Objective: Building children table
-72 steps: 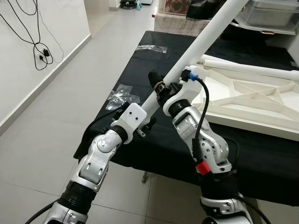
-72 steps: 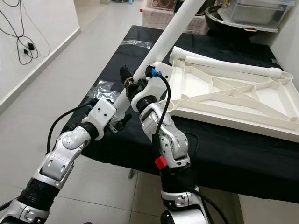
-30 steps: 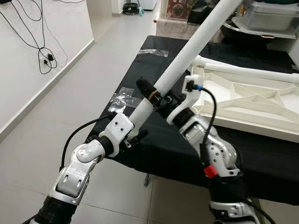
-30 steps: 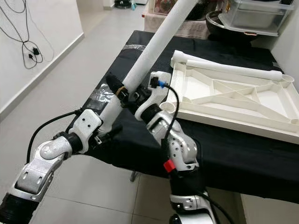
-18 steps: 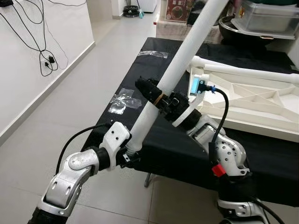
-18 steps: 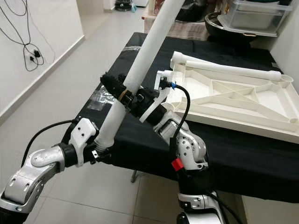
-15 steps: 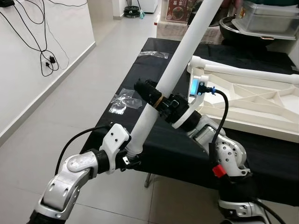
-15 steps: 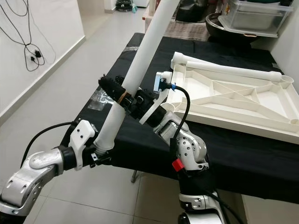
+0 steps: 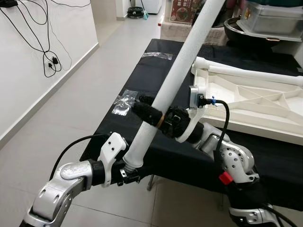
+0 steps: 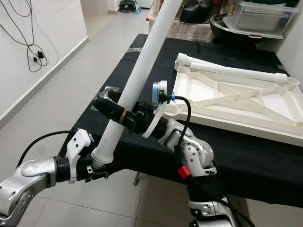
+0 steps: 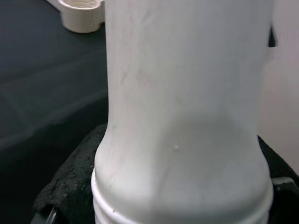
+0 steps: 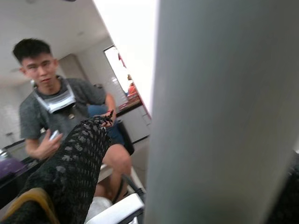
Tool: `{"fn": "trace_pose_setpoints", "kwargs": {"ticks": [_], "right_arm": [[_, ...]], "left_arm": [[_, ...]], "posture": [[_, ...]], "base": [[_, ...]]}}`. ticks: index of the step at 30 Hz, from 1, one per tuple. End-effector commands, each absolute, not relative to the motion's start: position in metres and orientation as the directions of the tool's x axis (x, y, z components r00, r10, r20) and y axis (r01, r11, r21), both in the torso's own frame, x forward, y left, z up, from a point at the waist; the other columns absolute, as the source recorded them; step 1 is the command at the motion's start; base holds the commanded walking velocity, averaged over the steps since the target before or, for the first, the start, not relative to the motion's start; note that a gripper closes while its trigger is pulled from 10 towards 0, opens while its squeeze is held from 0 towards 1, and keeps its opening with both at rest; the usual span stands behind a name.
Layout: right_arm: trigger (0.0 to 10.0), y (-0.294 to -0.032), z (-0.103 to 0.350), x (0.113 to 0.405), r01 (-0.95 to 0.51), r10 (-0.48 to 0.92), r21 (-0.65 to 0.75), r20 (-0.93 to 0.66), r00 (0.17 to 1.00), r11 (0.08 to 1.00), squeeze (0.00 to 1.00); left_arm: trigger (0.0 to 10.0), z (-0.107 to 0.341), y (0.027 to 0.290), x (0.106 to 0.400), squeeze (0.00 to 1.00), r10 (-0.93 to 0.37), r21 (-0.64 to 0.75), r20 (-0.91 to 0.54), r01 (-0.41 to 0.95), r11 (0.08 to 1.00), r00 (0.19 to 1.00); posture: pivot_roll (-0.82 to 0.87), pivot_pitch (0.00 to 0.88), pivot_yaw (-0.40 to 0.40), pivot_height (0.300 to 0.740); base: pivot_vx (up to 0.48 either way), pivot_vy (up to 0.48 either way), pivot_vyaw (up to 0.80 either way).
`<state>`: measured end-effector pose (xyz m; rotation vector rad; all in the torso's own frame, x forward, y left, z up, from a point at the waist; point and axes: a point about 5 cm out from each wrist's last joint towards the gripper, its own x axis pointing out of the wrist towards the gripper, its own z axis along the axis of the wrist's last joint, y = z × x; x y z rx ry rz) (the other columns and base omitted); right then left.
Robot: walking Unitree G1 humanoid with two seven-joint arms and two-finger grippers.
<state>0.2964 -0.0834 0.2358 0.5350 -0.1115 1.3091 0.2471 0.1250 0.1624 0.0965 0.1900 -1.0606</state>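
Leg (image 9: pixel 177 75) tilted steeply over the surface (image 9: pixel 137 85) edge, left gripper (image 9: pixel 127 171) clamped at its threaded base, right gripper (image 9: pixel 152 116) loosely around mid-shaft; advise keeping the left grip firm while steering the base toward the tabletop (image 9: pixel 251 101) socket.

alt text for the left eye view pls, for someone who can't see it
Both grippers are around a long white table leg slanting up across the view: the left gripper at its lower end, the right gripper higher. Behind, an upturned white tabletop lies on a black-covered table.
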Motion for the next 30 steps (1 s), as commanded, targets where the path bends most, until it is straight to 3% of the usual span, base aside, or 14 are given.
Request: {"fn": "trace_pose_setpoints", "kwargs": {"ticks": [1, 8, 23, 24, 25, 26, 27, 30], "right_arm": [[10.0, -0.083, 0.235, 0.293, -0.943, 0.897, 0.303, 0.366, 0.248, 0.137, 0.0], [10.0, -0.08, 0.233, 0.291, -0.948, 0.907, 0.296, 0.357, 0.223, 0.116, 0.0], [10.0, -0.078, 0.23, 0.285, -0.954, 0.925, 0.291, 0.338, 0.175, 0.074, 0.0], [8.9, -0.078, 0.229, 0.283, -0.954, 0.929, 0.293, 0.334, 0.159, 0.058, 0.0], [4.9, -0.077, 0.228, 0.281, -0.954, 0.932, 0.295, 0.33, 0.151, 0.05, 0.0], [4.9, -0.077, 0.228, 0.281, -0.954, 0.932, 0.295, 0.33, 0.151, 0.05, 0.0], [0.0, -0.077, 0.228, 0.28, -0.953, 0.933, 0.298, 0.33, 0.145, 0.042, 0.0], [0.0, -0.077, 0.228, 0.28, -0.953, 0.932, 0.301, 0.332, 0.143, 0.039, 0.0]], "left_arm": [[10.0, 0.162, 0.124, 0.24, 0.0, -0.877, -0.044, -0.205, 0.891, 0.452, 0.435], [10.0, 0.156, 0.121, 0.228, 0.0, -0.903, -0.103, -0.232, 0.913, 0.394, 0.363], [10.0, 0.155, 0.122, 0.224, 0.0, -0.906, -0.132, -0.241, 0.914, 0.384, 0.347], [10.0, 0.154, 0.122, 0.224, 0.0, -0.907, -0.138, -0.243, 0.913, 0.383, 0.344], [10.0, 0.154, 0.122, 0.223, 0.0, -0.907, -0.132, -0.252, 0.916, 0.378, 0.338], [10.0, 0.154, 0.122, 0.223, 0.0, -0.907, -0.132, -0.252, 0.916, 0.378, 0.338], [10.0, 0.153, 0.123, 0.223, 0.0, -0.907, -0.134, -0.255, 0.916, 0.377, 0.336], [10.0, 0.153, 0.123, 0.222, 0.0, -0.908, -0.138, -0.253, 0.917, 0.374, 0.333]], "posture": [[0.07, 0.09, -0.019, 0.74], [0.07, 0.095, -0.02, 0.74], [0.07, 0.096, -0.02, 0.74], [0.07, 0.099, -0.018, 0.74], [0.07, 0.099, -0.017, 0.74], [0.07, 0.099, -0.017, 0.74], [0.07, 0.102, -0.017, 0.74], [0.07, 0.099, -0.016, 0.74]], "base": [[0.0, 0.0, 0.0], [0.0, 0.0, 0.0], [0.0, 0.0, 0.0], [0.0, 0.0, 0.0], [0.0, 0.0, 0.0], [0.0, 0.0, 0.0], [0.0, 0.0, 0.0], [0.0, 0.0, 0.0]]}}
